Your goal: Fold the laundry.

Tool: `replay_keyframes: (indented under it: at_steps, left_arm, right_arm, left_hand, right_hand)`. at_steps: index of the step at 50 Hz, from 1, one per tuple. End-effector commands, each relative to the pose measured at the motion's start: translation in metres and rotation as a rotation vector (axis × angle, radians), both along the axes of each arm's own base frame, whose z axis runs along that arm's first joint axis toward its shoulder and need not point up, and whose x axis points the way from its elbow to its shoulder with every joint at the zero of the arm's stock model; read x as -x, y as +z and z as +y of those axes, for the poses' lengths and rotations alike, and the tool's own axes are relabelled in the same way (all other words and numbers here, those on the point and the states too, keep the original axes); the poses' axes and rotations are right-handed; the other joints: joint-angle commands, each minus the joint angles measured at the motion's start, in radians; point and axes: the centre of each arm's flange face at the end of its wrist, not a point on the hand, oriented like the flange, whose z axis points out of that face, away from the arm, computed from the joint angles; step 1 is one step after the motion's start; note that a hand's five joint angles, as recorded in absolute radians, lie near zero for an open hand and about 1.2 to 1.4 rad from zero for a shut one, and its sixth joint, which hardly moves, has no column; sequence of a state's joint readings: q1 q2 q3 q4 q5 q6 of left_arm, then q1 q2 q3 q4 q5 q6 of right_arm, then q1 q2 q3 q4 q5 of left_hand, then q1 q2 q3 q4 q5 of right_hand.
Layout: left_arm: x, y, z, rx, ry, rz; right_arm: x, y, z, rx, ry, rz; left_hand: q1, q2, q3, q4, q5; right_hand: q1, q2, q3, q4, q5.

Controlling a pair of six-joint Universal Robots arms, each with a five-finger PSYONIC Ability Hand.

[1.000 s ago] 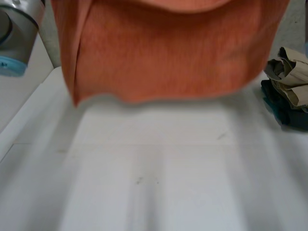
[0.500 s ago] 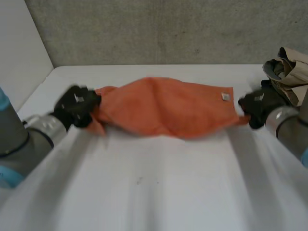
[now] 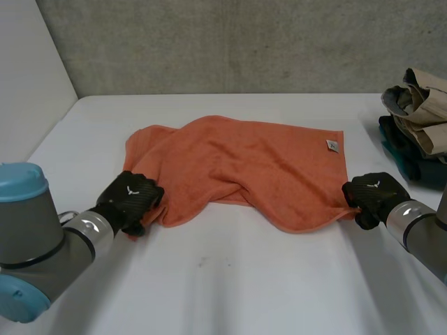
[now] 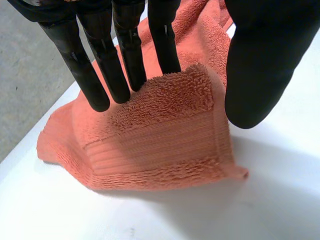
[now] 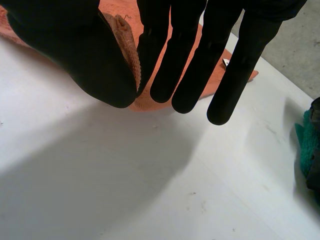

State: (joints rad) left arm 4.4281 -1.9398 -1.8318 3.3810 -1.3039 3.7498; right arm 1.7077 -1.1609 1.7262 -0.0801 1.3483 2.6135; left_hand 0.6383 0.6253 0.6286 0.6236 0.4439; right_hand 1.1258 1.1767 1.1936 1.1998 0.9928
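Note:
An orange towel (image 3: 244, 164) lies rumpled across the middle of the white table (image 3: 230, 279), a small white tag (image 3: 332, 145) at its far right corner. My left hand (image 3: 129, 199) rests at the towel's near left corner. In the left wrist view its straight fingers (image 4: 125, 50) touch the corner (image 4: 160, 145) from above, and the thumb (image 4: 260, 60) stands apart, so the hand is open. My right hand (image 3: 370, 195) is at the near right corner. There the thumb (image 5: 75, 45) and fingers (image 5: 190, 65) pinch the towel's edge (image 5: 129, 47).
A pile of beige and dark teal clothes (image 3: 419, 118) sits at the table's right edge, close to my right arm; its teal cloth (image 5: 307, 145) lies beyond the right hand's fingertips. A grey wall runs behind the table. Bare table lies in front of the towel.
The towel, held up close a second ago, came down stretched between both hands and now lies on the table. Both hands moved nearer to me, and the left fingers have opened off the corner.

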Motion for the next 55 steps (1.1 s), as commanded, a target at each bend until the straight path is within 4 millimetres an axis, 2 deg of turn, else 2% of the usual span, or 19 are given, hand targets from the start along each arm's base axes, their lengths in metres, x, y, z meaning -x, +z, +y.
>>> replay_keyframes:
  at_steps: [1,7,12,19,26,29,34,36,37,41,44,46,47,51,55]
  left_arm:
    - [0.008,-0.001,0.006,-0.013,0.032,0.015]
    - [0.010,-0.006,0.008,-0.030,0.057,0.024]
    - [0.012,-0.016,-0.002,0.029,0.101,0.017]
    - [0.004,-0.026,-0.020,0.104,0.223,-0.003]
    - [-0.001,-0.025,-0.028,0.135,0.261,0.002]
    - [-0.007,-0.023,-0.031,0.146,0.281,0.002]
    - [-0.018,-0.004,-0.029,0.211,0.288,-0.042]
    - [-0.025,0.004,-0.028,0.236,0.299,-0.065]
    - [-0.028,0.008,-0.026,0.251,0.301,-0.074]
    - [-0.041,0.031,-0.008,0.307,0.293,-0.107]
    - [-0.044,0.051,0.027,0.319,0.222,-0.116]
    - [-0.046,0.058,0.042,0.308,0.195,-0.113]
    - [-0.049,0.064,0.056,0.290,0.171,-0.108]
    - [-0.056,0.073,0.085,0.198,0.129,-0.109]
    - [-0.057,0.073,0.102,0.092,0.079,-0.102]
  right_arm:
    - [-0.001,-0.001,0.002,-0.006,0.004,0.003]
    - [-0.001,-0.002,0.003,-0.009,0.005,0.004]
    - [-0.001,-0.004,0.004,-0.015,0.005,0.004]
    - [0.000,-0.005,0.005,-0.020,0.004,0.005]
    - [0.000,-0.005,0.005,-0.019,0.005,0.006]
    - [0.000,-0.005,0.005,-0.017,0.008,0.018]
    - [0.001,0.003,0.004,0.012,0.006,0.018]
    - [0.001,0.013,0.004,0.041,0.004,0.020]
    - [0.002,0.024,0.006,0.073,0.004,0.025]
    - [0.009,0.055,0.012,0.161,0.004,0.065]
    - [0.031,0.078,0.019,0.200,-0.029,0.159]
    - [0.041,0.085,0.027,0.187,-0.032,0.228]
    - [0.044,0.087,0.030,0.177,-0.028,0.259]
    - [0.055,0.092,0.048,0.106,0.004,0.384]
    - [0.057,0.090,0.057,0.052,0.047,0.438]
  left_hand:
    - [0.036,0.049,0.046,0.051,0.056]
    - [0.021,0.035,0.031,0.036,0.041]
    - [0.019,0.032,0.028,0.033,0.038]
    - [0.021,0.034,0.031,0.036,0.041]
    - [0.062,0.075,0.072,0.077,0.082]
    - [0.212,0.225,0.221,0.226,0.231]
    - [0.757,0.770,0.766,0.771,0.777]
    - [0.758,0.771,0.768,0.773,0.778]
    - [0.758,0.771,0.768,0.773,0.778]
    - [0.758,0.771,0.768,0.773,0.778]
    - [0.758,0.771,0.768,0.773,0.778]
    - [0.758,0.771,0.768,0.773,0.778]
    - [0.758,0.771,0.768,0.773,0.778]
    - [0.758,0.771,0.768,0.773,0.778]
    - [0.758,0.771,0.768,0.773,0.778]
  right_hand:
    - [0.271,0.220,0.203,0.196,0.229]
    - [0.271,0.220,0.203,0.196,0.229]
    - [0.271,0.220,0.203,0.196,0.229]
    - [0.271,0.220,0.203,0.196,0.229]
    - [0.271,0.220,0.203,0.196,0.229]
    - [0.271,0.220,0.203,0.196,0.229]
    - [0.271,0.220,0.203,0.196,0.229]
    - [0.271,0.220,0.203,0.196,0.229]
    - [0.271,0.220,0.203,0.196,0.229]
    - [0.271,0.220,0.203,0.196,0.229]
    - [0.271,0.220,0.203,0.196,0.229]
    - [0.271,0.220,0.203,0.196,0.229]
    - [0.271,0.220,0.203,0.196,0.229]
    - [0.271,0.220,0.203,0.196,0.229]
    - [0.271,0.220,0.203,0.196,0.229]
